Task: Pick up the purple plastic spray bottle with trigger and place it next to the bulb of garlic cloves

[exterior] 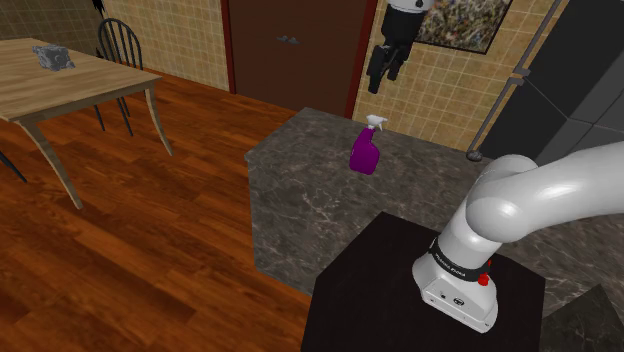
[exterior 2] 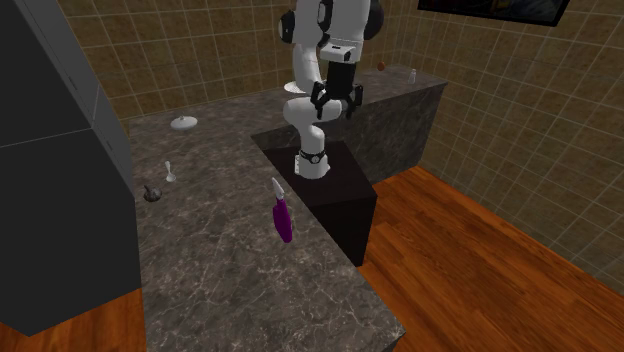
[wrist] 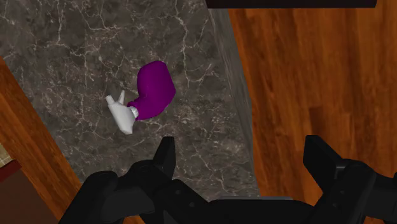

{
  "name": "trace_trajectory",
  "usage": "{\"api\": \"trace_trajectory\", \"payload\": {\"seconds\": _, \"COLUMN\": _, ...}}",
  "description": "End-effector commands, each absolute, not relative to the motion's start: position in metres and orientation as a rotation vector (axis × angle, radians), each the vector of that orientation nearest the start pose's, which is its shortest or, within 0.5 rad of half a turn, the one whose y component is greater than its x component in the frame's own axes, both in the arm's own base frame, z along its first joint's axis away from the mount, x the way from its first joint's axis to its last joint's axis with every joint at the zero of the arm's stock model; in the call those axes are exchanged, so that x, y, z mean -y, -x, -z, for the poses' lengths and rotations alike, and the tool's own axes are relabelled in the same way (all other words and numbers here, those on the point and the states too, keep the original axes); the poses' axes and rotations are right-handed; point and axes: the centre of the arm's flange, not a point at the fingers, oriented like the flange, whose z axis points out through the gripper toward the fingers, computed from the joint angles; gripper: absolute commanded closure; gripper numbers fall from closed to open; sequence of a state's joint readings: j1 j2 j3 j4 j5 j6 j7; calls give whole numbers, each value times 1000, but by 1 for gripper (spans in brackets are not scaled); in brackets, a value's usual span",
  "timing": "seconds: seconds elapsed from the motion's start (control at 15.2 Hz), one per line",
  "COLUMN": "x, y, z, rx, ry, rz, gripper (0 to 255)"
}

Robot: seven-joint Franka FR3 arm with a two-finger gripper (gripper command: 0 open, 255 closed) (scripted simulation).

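End effector (wrist: 240,153) fingers wide apart, empty, touching nothing, high above purple spray bottle (wrist: 154,92) upright on dark marbled counter (wrist: 76,51)

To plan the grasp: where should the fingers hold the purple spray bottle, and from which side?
Probably the purple spray bottle at its body just below the white trigger head. It stands upright on the dark counter, so descend from above, fingers either side of the neck.

Spray bottle (exterior: 365,148) upright on the counter (exterior: 318,195), end effector (exterior: 385,80) well above.
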State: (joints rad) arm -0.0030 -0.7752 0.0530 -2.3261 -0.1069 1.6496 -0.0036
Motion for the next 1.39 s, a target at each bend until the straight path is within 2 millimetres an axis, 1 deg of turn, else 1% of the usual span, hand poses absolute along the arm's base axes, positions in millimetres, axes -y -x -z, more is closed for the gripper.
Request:
{"api": "trace_trajectory", "payload": {"seconds": 0.0, "x": -11, "y": -318, "z": -609, "rx": 71, "ry": 3279, "rz": 165, "gripper": 0}}
{"api": "trace_trajectory", "payload": {"seconds": 0.33, "x": 42, "y": -299, "z": -560, "rx": 157, "ry": 3221, "rz": 304, "gripper": 0}}
{"api": "trace_trajectory", "payload": {"seconds": 0.66, "x": 94, "y": -288, "z": -508, "rx": 240, "ry": 3156, "rz": 439, "gripper": 0}}
{"api": "trace_trajectory", "payload": {"seconds": 0.99, "x": 144, "y": -284, "z": -453, "rx": 320, "ry": 3082, "rz": 568, "gripper": 0}}
{"api": "trace_trajectory", "payload": {"seconds": 1.32, "x": 192, "y": -288, "z": -395, "rx": 396, "ry": 3002, "rz": 692, "gripper": 0}}
